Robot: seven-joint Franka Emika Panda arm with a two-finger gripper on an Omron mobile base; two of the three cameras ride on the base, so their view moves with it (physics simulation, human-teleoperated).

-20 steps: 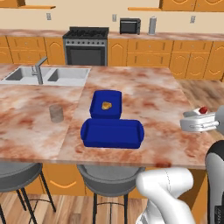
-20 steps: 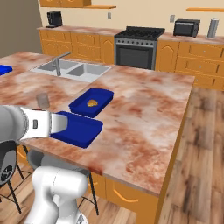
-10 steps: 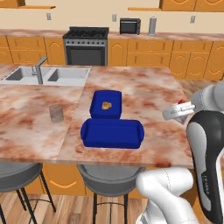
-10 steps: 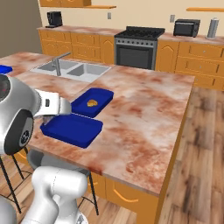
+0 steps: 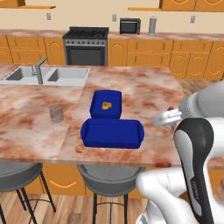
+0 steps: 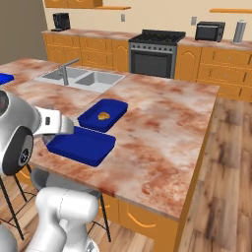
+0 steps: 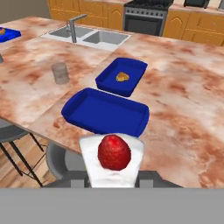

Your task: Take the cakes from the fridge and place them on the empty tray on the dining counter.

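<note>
The jaws grip the white cake slice with the red strawberry top; in the hand view the slice sits between the two finger tips at the bottom of the picture. The slice is held in the air above the worktop, just short of the near rim of the empty blue tray. In the left base view the gripper is just right of the empty tray, over the marble top. The second blue tray, carrying a golden pastry, lies directly behind the empty one, near but apart. A small grey cup stands left of both trays. The steel sink is set in the far left part of the worktop.
</note>
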